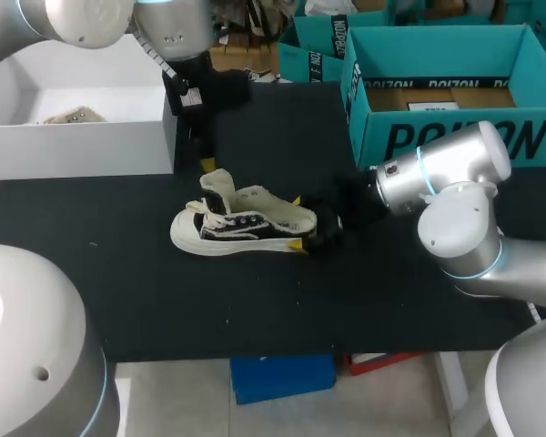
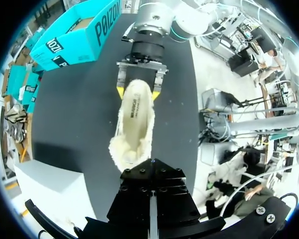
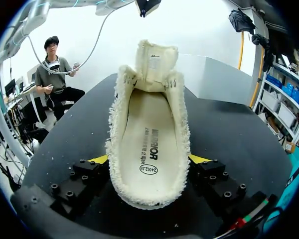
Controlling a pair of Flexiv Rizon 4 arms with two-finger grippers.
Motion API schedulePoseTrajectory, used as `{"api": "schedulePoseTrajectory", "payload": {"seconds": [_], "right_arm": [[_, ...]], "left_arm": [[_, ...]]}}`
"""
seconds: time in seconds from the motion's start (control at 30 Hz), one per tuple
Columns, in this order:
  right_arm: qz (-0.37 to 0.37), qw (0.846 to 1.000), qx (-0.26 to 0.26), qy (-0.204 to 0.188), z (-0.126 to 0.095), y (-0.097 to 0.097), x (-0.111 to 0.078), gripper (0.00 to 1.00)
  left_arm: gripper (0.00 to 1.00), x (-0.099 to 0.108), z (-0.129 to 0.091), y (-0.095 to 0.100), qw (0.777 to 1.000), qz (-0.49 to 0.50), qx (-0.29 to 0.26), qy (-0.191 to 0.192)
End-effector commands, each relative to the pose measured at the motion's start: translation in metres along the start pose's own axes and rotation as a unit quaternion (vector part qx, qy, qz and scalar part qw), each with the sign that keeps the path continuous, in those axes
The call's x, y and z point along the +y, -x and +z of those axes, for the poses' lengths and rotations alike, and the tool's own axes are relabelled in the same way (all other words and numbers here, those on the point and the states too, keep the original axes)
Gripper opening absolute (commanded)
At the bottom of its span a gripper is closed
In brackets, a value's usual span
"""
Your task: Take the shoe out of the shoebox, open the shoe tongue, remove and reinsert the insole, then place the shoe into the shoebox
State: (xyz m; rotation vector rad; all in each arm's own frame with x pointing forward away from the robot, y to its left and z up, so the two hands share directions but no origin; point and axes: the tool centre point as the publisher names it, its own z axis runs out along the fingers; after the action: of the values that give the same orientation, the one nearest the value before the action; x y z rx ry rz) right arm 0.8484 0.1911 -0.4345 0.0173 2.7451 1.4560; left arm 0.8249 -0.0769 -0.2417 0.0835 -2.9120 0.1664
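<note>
A black-and-cream shoe (image 1: 241, 223) lies upright on the black table (image 1: 282, 300), toe to the left. My right gripper (image 1: 297, 223) is shut on its heel, one yellow tip pressed against each side. In the right wrist view the fleecy shoe (image 3: 149, 134) sits between the fingers (image 3: 100, 160), the printed insole (image 3: 148, 142) lies inside and the tongue (image 3: 157, 62) stands up. My left gripper (image 1: 206, 164) hangs shut just above the tongue (image 1: 217, 182), holding nothing. The left wrist view looks down on the shoe (image 2: 135, 124) and the right gripper (image 2: 138, 93).
An open white box (image 1: 73, 146) stands at the back left, close behind my left gripper. Open teal shoeboxes (image 1: 446, 137) stand at the back right, beside my right arm. The table's front half is bare black surface.
</note>
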Motion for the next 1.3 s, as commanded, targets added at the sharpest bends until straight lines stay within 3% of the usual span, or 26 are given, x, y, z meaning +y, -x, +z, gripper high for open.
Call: {"api": "schedulePoseTrajectory", "payload": {"seconds": [0.03, 0.43, 1.3], "right_arm": [[0.001, 1.0, -0.001, -0.001, 0.002, 0.001, -0.002, 0.0], [0.001, 1.0, -0.001, -0.001, 0.002, 0.001, -0.002, 0.0], [0.001, 1.0, -0.001, -0.001, 0.002, 0.001, -0.002, 0.0]], "left_arm": [[0.0, -0.021, 0.002, -0.002, 1.0, 0.003, -0.001, 0.013], [0.0, -0.053, 0.029, 0.014, 0.999, 0.032, 0.018, 0.01], [0.0, -0.048, 0.112, 0.03, 0.998, 0.034, 0.056, 0.01]]}}
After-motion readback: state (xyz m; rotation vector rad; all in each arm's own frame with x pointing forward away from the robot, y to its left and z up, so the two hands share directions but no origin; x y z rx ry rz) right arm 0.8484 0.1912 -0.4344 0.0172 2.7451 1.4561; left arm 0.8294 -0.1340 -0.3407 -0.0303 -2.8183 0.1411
